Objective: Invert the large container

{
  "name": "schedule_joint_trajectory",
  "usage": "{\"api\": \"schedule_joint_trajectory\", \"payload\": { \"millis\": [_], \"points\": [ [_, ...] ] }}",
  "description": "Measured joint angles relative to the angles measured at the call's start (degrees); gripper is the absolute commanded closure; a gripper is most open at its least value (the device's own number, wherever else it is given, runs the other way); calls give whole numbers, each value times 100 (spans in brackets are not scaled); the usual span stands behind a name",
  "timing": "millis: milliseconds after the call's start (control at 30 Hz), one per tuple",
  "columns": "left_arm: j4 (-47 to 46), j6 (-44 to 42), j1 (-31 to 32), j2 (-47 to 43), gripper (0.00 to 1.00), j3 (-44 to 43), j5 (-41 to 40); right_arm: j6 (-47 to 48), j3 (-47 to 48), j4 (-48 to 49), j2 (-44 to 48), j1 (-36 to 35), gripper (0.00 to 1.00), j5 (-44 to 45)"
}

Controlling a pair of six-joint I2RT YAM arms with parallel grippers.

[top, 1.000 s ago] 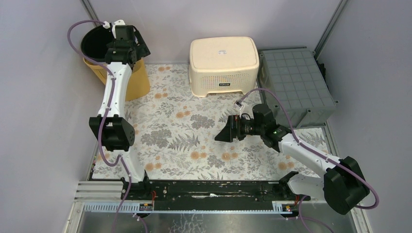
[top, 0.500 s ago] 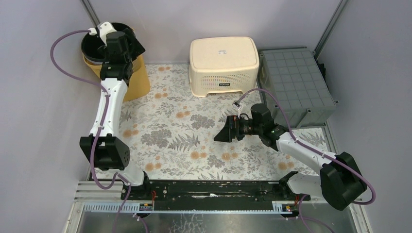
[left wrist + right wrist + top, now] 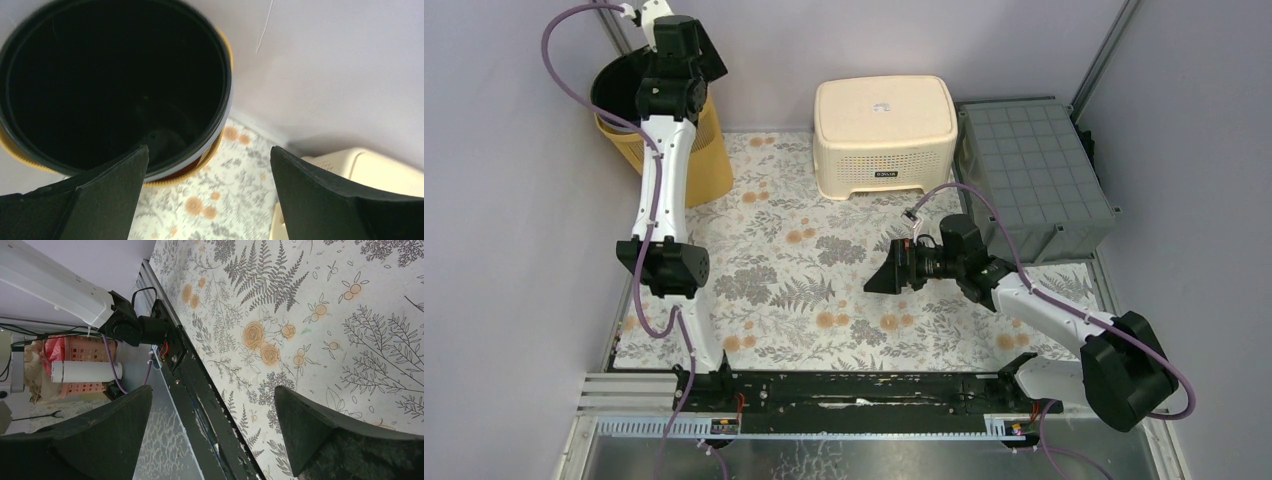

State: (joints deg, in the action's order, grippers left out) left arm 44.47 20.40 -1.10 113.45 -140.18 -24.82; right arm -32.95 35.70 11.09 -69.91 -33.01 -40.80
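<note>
The large container (image 3: 711, 160) is a yellow round bin with a black inside, upright in the far left corner with its mouth facing up. My left gripper (image 3: 682, 45) hangs open above its right rim and holds nothing. In the left wrist view the dark mouth of the container (image 3: 115, 85) fills the upper left. There the left gripper (image 3: 210, 150) has one finger over the rim and the other over the floral mat. My right gripper (image 3: 876, 275) hovers open and empty over the middle of the mat, far from the bin. In the right wrist view the right gripper (image 3: 212, 390) faces the near edge.
A cream perforated basket (image 3: 884, 135) lies bottom-up at the back centre. A grey crate (image 3: 1034, 175) lies bottom-up at the back right. The floral mat (image 3: 804, 290) covers the table. A black rail (image 3: 854, 390) runs along the near edge. Walls close in beside the bin.
The left arm swung left over the bin, then back right and farther toward the back wall, with its gripper still open. The right arm has barely moved.
</note>
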Motion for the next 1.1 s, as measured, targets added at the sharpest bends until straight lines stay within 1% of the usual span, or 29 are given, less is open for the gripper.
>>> {"api": "schedule_joint_trajectory", "payload": {
  "millis": [233, 467, 533, 567, 633, 700, 767, 867, 1000, 1067, 1100],
  "points": [
    [553, -177, 44, -50, 0, 420, -26, -39, -66, 50, -13, 0, 1, -74],
    [645, -197, 44, -133, 0, 634, 79, -68, -162, 168, -13, 0, 1, -87],
    [505, -247, 48, -321, 0, 933, 365, -81, -164, 179, -13, 0, 1, -92],
    [345, -334, 57, -490, 0, 1220, 597, -83, -173, 208, -13, 0, 1, -92],
    [-76, -610, 105, -866, 0, 1851, 1296, -83, -184, 216, -13, 0, 1, -94],
    [-450, -927, 205, -1121, 0, 2260, 1843, -85, -186, 219, -17, 0, 1, -94],
    [-761, -1215, 328, -1233, 0, 2417, 2197, -90, -186, 229, -28, 0, 1, -103],
    [-1139, -1711, 485, -1187, 0, 2280, 2566, -114, -186, 221, -44, 0, 1, -186],
    [-1379, -2197, 459, -874, 0, 1698, 2603, -127, -151, 9, -37, 0, 1, -223],
    [-1543, -2374, 413, -673, 14, 1414, 2509, -116, -68, -223, -9, 0, 1, -214],
    [-1576, -2433, 385, -564, 2, 1266, 2494, -96, -11, -363, 37, 0, 1, -203]
  ]
}}
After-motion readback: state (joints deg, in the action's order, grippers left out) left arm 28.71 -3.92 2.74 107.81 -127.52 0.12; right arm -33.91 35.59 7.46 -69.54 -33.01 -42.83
